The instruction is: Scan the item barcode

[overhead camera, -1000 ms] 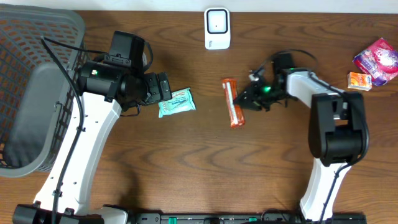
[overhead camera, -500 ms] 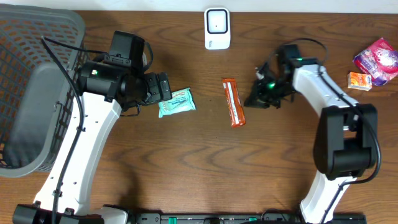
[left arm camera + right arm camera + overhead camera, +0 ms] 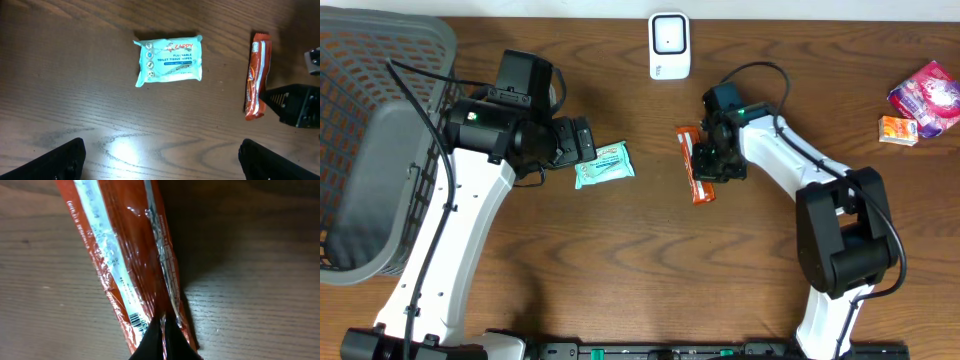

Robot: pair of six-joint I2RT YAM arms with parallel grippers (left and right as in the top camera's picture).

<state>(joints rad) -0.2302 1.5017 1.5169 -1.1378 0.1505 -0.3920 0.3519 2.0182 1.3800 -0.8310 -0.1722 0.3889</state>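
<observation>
Pick-up looks to be the step in hand: the right gripper [image 3: 708, 170], jaws together, sits at one end of the orange snack bar [image 3: 694, 160], which lies flat on the bench [image 3: 620, 260] below the white scanner [image 3: 669, 45]; whether it nips the wrapper I cannot tell. The left gripper [image 3: 583, 140] hangs wide apart. Next the bar wants a sure hold, a lift, and its barcode [image 3: 137, 321] turned to the scanner.

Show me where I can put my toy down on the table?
Biggest bare patch: the wood between the left arm and right arm, below the wipes and bar. Also free: between the scanner and the pink packet. Crowded: around the bar, where the right fingers sit, and by the basket.
</observation>
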